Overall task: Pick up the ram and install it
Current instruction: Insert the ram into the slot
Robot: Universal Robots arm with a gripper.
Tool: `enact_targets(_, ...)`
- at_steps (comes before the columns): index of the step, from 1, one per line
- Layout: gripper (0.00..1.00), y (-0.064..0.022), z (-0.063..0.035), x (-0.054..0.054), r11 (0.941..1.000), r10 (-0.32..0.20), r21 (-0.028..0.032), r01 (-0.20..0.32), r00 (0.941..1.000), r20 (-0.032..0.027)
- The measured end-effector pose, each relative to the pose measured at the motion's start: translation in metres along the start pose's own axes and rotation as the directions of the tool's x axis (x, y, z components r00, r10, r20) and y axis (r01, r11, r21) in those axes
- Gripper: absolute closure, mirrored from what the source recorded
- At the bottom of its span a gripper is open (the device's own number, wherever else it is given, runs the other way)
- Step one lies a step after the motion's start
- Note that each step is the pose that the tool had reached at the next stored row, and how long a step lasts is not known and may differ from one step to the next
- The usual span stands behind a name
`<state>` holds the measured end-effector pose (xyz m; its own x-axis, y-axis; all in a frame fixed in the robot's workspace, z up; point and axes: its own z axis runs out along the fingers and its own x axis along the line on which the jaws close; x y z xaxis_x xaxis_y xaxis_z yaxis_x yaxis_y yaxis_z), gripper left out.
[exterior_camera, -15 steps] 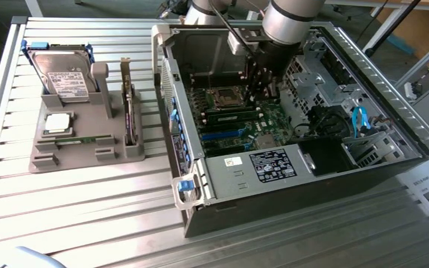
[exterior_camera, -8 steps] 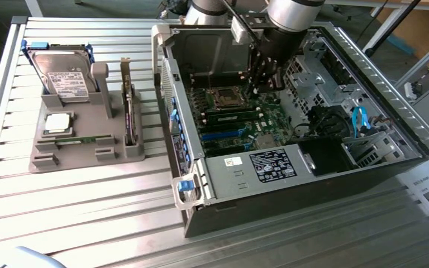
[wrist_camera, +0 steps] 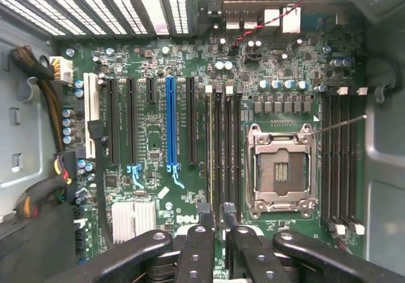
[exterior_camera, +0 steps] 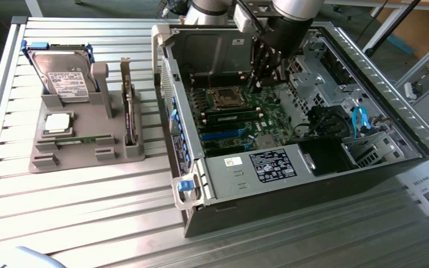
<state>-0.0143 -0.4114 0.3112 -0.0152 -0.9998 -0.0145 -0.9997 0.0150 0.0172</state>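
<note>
One ram stick (exterior_camera: 71,140), thin and green, lies on edge low in the grey holder (exterior_camera: 80,159) at the exterior view's left. Another green ram stick (exterior_camera: 231,115) sits in a memory slot beside the empty processor socket (exterior_camera: 228,98). In the wrist view its pale top edge (wrist_camera: 211,147) runs along the slot next to that socket (wrist_camera: 281,169). My gripper (exterior_camera: 262,84) hangs inside the open computer case, just over the far end of the memory slots. In the wrist view the gripper (wrist_camera: 216,212) is mostly shut, its fingers slightly apart with only the board showing between them.
The holder also carries a hard drive (exterior_camera: 65,75), a square silver processor (exterior_camera: 58,123) and an upright expansion card (exterior_camera: 129,109). The case walls (exterior_camera: 171,84), a drive cage (exterior_camera: 199,50), the power supply (exterior_camera: 270,162) and cable bundles (wrist_camera: 44,188) hem in the motherboard.
</note>
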Motion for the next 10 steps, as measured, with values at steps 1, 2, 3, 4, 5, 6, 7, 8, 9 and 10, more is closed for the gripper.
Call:
enact_targets(1,0.81,0.0000,-0.0020,0.000,1.0000,0.000,0.0000,0.000,1.0000,-0.0001)
enact_targets(2,0.81,0.0001,-0.0039,0.000,1.0000,0.000,0.0000,0.000,1.0000,0.0000)
enact_targets(3,0.81,0.0001,-0.0057,0.000,1.0000,0.000,0.0000,0.000,1.0000,0.0000)
enact_targets(4,0.81,0.0001,-0.0077,0.000,1.0000,0.000,0.0000,0.000,1.0000,0.0000)
enact_targets(5,0.81,0.0002,-0.0098,0.000,1.0000,0.000,0.0000,0.000,1.0000,0.0000)
enact_targets(6,0.81,0.0002,-0.0118,0.000,1.0000,0.000,0.0000,0.000,1.0000,0.0000)
enact_targets(7,0.81,0.0002,-0.0137,0.000,1.0000,0.000,0.0000,0.000,1.0000,0.0000)
enact_targets(8,0.81,0.0002,-0.0157,0.000,1.0000,0.000,0.0000,0.000,1.0000,0.0001)
enact_targets(9,0.81,0.0003,-0.0174,0.000,1.0000,0.000,0.0001,0.000,1.0000,0.0001)
enact_targets(10,0.81,0.0003,-0.0192,0.000,1.0000,0.000,0.0000,0.000,1.0000,0.0000)
